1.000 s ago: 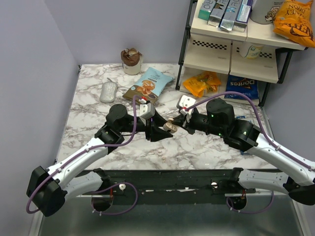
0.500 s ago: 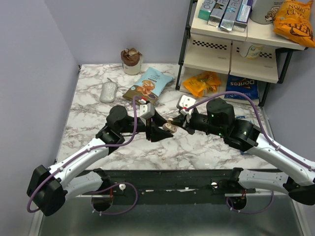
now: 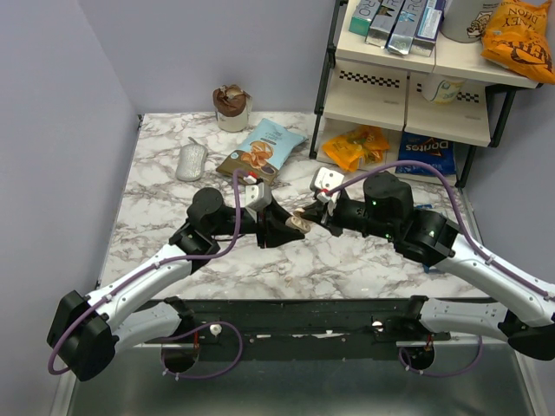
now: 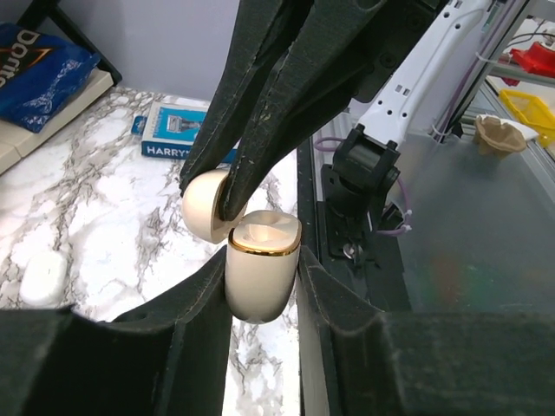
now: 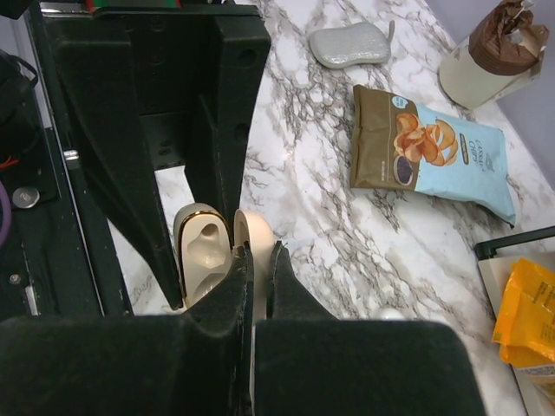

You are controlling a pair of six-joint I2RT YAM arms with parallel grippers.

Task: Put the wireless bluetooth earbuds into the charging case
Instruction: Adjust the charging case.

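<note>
The cream charging case is held above the table's middle, between both grippers. My left gripper is shut on the case's gold-rimmed body. My right gripper is shut on the open lid. The case's wells look empty. One white earbud lies on the marble just beyond the case; it also shows in the right wrist view. A small pale speck on the marble near the front edge may be the other earbud. In the top view the grippers meet tip to tip.
A grey oval object, a blue snack bag and a brown-topped cup stand at the back. A shelf unit with snack bags is back right. A blue Harry's box lies on the marble at the right.
My left gripper with the case has stayed in place. It has closed further; my right grip looks unchanged.
</note>
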